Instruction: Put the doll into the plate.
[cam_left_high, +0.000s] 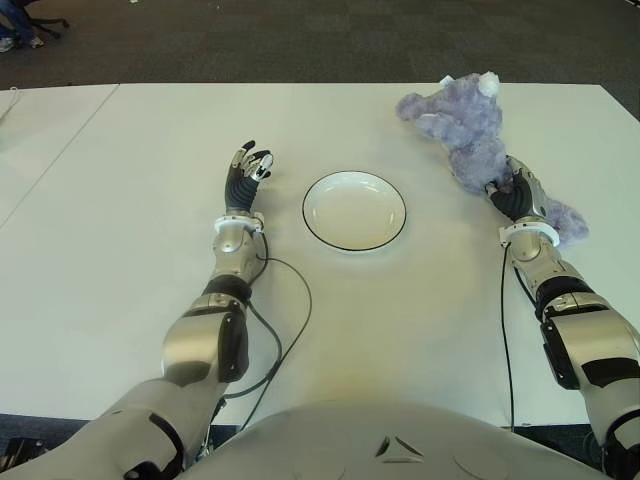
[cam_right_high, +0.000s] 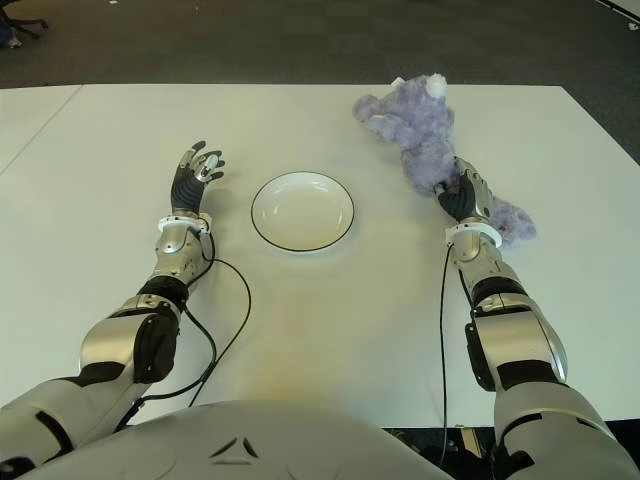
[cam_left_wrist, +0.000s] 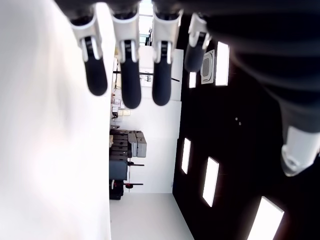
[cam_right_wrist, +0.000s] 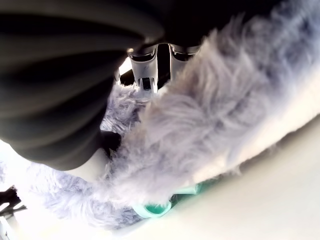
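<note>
The right hand (cam_left_high: 512, 195) is closed into the doll (cam_left_high: 470, 135); in its wrist view the fingers (cam_right_wrist: 145, 75) are sunk in long fur, so it is holding the toy near the middle. The doll is a soft plush animal, shaggy and lilac-grey, with a small white patch at the far end and something green under it. It lies on the white table (cam_left_high: 120, 250), stretched out long. Its long axis goes from about 11 o'clock, where the bulky end is, to about 5 o'clock, where a thinner end shows beside the wrist. The plate (cam_left_high: 354, 210) is round, white, smooth, with a thin dark rim, at 9 o'clock from the doll and well apart from it. The left hand (cam_left_high: 246, 172) shows at 9 o'clock from the plate, its dark fingers partly curled and holding nothing.
</note>
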